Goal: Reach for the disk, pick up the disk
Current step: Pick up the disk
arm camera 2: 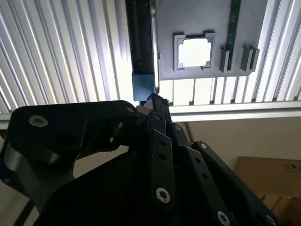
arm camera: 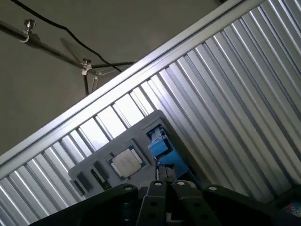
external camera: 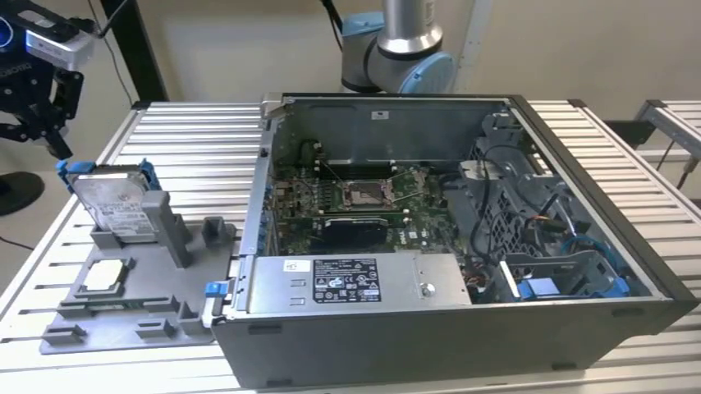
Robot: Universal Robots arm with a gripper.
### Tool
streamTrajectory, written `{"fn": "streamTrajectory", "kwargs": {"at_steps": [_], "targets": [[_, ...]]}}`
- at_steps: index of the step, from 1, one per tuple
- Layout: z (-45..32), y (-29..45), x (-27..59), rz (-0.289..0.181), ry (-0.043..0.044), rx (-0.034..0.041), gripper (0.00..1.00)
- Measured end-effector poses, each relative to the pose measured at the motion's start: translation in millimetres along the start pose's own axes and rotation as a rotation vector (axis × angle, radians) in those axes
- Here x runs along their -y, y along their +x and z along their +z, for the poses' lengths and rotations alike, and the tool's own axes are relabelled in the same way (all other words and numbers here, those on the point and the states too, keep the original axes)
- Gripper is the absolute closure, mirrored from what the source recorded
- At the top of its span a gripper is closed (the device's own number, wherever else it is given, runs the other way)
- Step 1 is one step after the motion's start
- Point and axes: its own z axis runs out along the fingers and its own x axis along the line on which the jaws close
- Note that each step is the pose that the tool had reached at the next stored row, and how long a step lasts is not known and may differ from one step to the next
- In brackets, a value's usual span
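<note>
From my station the exterior view is evenly and softly lit. The ribbed surface [external camera: 186, 139] shines pale, and the open computer case [external camera: 383, 123] is shaded inside. In the second wrist view the slats glare white and the small chip [arm camera 2: 194, 52] is washed out, while the gripper [arm camera 2: 153, 99] is a dark, underlit shape. In the first wrist view I see bright streaks along the slats.

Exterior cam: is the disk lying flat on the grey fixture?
No, the disk stands on edge in a slot of the grey fixture, label side facing the camera.
</note>
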Motion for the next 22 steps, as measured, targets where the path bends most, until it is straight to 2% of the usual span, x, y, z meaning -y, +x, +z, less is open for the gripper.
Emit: {"fn": "streamTrajectory", "kwargs": {"at_steps": [4,16,22], "targets": [[0.0,-1.3,2.1,-0.034,-0.001,-0.0004,1.0],[0.0,-4.5,6.9,-0.079,-0.0024,-0.0008,1.0],[0.1,-4.5,6.9,-0.158,-0.0048,-0.0016,1.0]]}}
